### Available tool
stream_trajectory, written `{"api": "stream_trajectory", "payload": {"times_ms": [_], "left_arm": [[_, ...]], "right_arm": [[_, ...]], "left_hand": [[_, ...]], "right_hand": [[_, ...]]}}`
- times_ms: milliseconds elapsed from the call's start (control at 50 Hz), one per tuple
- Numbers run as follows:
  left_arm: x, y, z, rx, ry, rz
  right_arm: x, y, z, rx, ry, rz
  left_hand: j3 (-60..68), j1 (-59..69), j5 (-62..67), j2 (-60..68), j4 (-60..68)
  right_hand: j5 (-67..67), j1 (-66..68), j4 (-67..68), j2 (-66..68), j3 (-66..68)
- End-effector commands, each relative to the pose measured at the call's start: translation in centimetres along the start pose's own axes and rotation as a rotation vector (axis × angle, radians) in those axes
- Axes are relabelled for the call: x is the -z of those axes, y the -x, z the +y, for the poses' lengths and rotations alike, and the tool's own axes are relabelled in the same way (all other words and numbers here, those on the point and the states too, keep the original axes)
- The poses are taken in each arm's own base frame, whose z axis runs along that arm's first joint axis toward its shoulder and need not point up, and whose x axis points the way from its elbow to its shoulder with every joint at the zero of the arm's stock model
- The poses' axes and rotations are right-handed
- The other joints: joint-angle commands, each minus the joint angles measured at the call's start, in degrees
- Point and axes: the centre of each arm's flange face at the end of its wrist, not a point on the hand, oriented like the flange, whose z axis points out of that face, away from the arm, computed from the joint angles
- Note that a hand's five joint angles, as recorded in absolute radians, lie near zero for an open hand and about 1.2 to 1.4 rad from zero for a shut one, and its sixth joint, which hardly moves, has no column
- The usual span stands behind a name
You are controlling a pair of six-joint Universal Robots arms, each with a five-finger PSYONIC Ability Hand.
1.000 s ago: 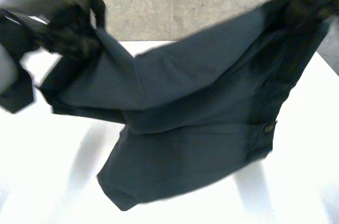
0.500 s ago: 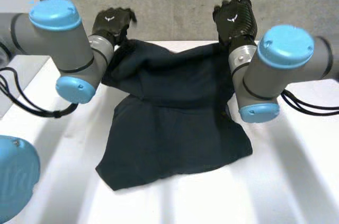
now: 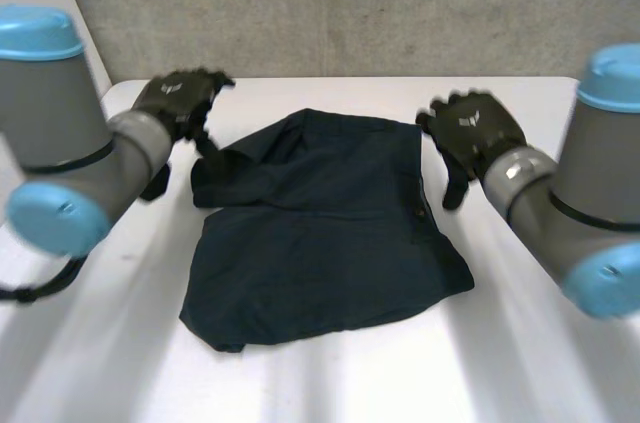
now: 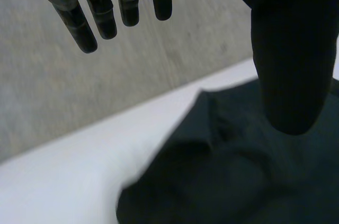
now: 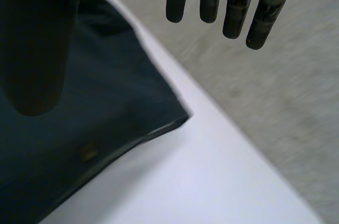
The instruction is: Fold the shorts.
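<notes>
The dark blue shorts [image 3: 325,228] lie folded over on the white table [image 3: 520,363], their far left part rumpled. My left hand [image 3: 180,98] hovers just off the shorts' far left corner, fingers [image 4: 98,15] straight and spread, thumb apart, nothing in it; the shorts [image 4: 238,176] lie below it. My right hand [image 3: 470,133] hangs beside the shorts' far right edge, fingers [image 5: 233,7] straight, holding nothing. Under its thumb the shorts [image 5: 79,144] show a seamed corner and a small button.
A grey concrete wall [image 3: 350,3] stands behind the table's far edge. Bare table surface runs along the front and on both sides of the shorts.
Both hands let go of the shorts, which dropped flat onto the table. The hands opened and drew apart, each to its own side of the cloth.
</notes>
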Motion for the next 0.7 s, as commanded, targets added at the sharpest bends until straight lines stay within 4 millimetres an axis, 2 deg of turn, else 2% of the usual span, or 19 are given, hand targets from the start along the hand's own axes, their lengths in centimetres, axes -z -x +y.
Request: {"api": "stream_trajectory", "payload": {"times_ms": [20,40,80,160,240,320,380,480,580,600,620,660,680,700], "left_arm": [[6.9,-0.1,2.9,0.004,0.144,0.006],[8.1,-0.2,3.7,0.006,0.173,0.006],[9.3,-0.3,4.5,0.004,0.198,0.009],[12.4,-0.8,6.6,0.002,0.265,0.025],[14.1,-1.3,8.2,-0.001,0.317,0.042],[14.9,-1.9,9.7,-0.007,0.367,0.061],[15.1,-2.0,10.2,-0.010,0.384,0.062],[14.0,-2.0,11.7,-0.006,0.432,0.061],[13.0,-2.1,12.3,-0.005,0.437,0.059],[12.9,-2.1,12.4,-0.006,0.438,0.059],[12.8,-2.1,12.5,-0.006,0.443,0.059],[12.4,-2.1,12.6,-0.006,0.446,0.059],[12.3,-2.1,12.7,-0.005,0.444,0.059],[12.1,-2.2,12.6,-0.004,0.438,0.058]], "right_arm": [[3.6,0.5,3.8,-0.046,0.104,-0.152],[3.8,0.6,4.3,-0.054,0.114,-0.162],[4.3,1.1,5.8,-0.076,0.144,-0.206],[4.7,1.9,7.2,-0.098,0.154,-0.247],[4.7,2.6,8.2,-0.090,0.119,-0.255],[4.0,2.9,8.9,-0.075,0.075,-0.235],[3.2,3.3,9.8,-0.071,0.061,-0.230],[2.5,3.7,10.7,-0.070,0.069,-0.236],[1.8,4.1,11.7,-0.073,0.092,-0.245],[1.7,4.2,11.8,-0.074,0.095,-0.247],[1.5,4.2,11.9,-0.072,0.096,-0.247],[1.4,4.1,11.8,-0.066,0.093,-0.246],[1.3,4.0,11.6,-0.063,0.085,-0.244],[1.3,3.8,11.5,-0.061,0.081,-0.237]], "left_hand": [[4.56,5.90,4.16,5.19,5.07],[8.41,9.75,8.01,9.04,8.92],[9.79,11.13,9.39,10.42,10.29],[14.15,15.49,13.76,14.78,14.66],[15.34,16.68,14.95,15.97,15.85],[15.18,16.52,14.78,15.81,15.69],[14.51,15.85,14.11,15.14,15.01],[12.33,13.67,11.93,12.96,12.83],[11.48,12.82,11.08,12.11,11.99],[10.98,12.32,10.58,11.61,11.48],[10.47,11.81,10.08,11.10,10.98],[9.96,11.30,9.57,10.59,10.47],[9.96,11.30,9.57,10.59,10.47],[9.96,11.30,9.57,10.59,10.47]], "right_hand": [[6.19,8.38,6.46,7.45,7.79],[8.56,10.75,8.83,9.83,10.17],[14.10,16.29,14.37,15.37,15.71],[22.03,24.22,22.30,23.30,23.64],[22.72,24.91,22.98,23.98,24.32],[22.55,24.74,22.82,23.81,24.15],[22.55,24.74,22.82,23.81,24.15],[22.55,24.74,22.82,23.81,24.15],[25.56,27.75,25.82,26.82,27.16],[28.07,30.26,28.34,29.34,29.68],[39.92,42.11,40.19,41.19,41.53],[53.09,55.28,53.36,54.36,54.70],[66.09,68.28,66.36,67.36,67.70],[66.22,68.41,66.49,67.49,67.83]]}}
